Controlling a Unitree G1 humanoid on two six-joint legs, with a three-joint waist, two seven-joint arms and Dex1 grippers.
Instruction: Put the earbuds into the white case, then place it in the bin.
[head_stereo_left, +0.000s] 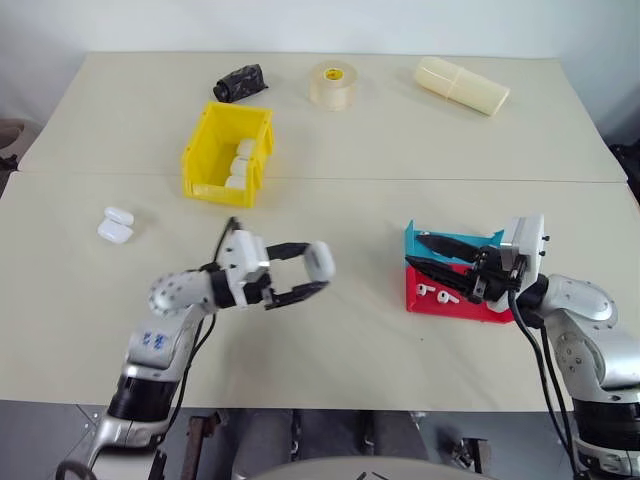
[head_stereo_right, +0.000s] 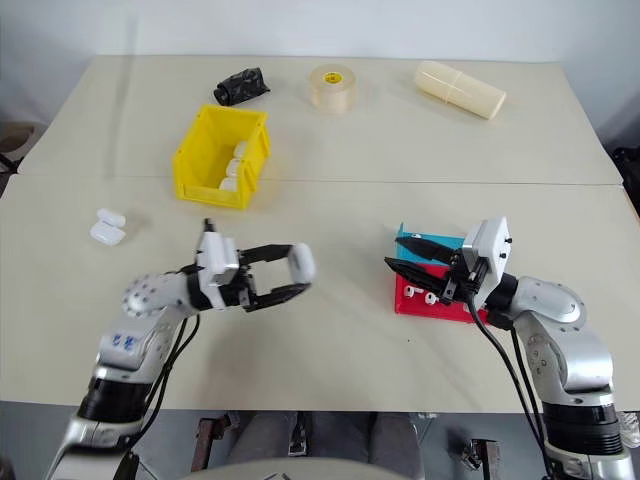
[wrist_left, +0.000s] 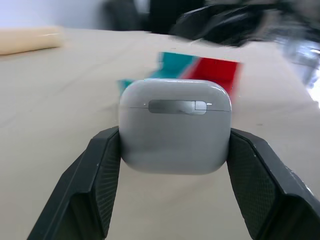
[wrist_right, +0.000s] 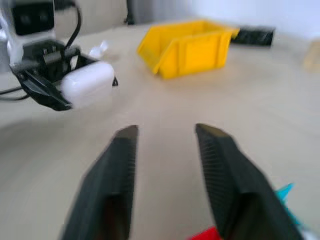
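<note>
Left tool (head_stereo_left: 297, 272) is clamped on the white case (head_stereo_left: 320, 260), one finger each side, held off the desk (head_stereo_left: 330, 340) toward the near edge, left of centre; in the left wrist view the lid looks shut w/ the hinge strip facing the cam, so whether earbuds are inside can't be told. Right tool (head_stereo_left: 425, 250) has its fingers apart w/ nothing between them, hanging over the teal tray (head_stereo_left: 415, 236) and red tray (head_stereo_left: 440, 303) by the desk's near right edge. Earbuds (head_stereo_left: 432, 292) lie loose in the red tray, at least two white ones, poss. more, too small to count. The bin (head_stereo_left: 205, 160) sits well apart from the held case, toward the far edge and left of centre, w/ several alike white cases already stacked in it. Two more white cases (head_stereo_left: 116, 225) rest near the desk's left edge. Black bundle (head_stereo_left: 239, 82), tape roll (head_stereo_left: 333, 84) and cream cylinder (head_stereo_left: 461, 85) line the far edge, not involved. Judgement: this case reads as loaded and closed, so what's left for it is the carry to the bin and release; after that prob. more buds and cases to go.
</note>
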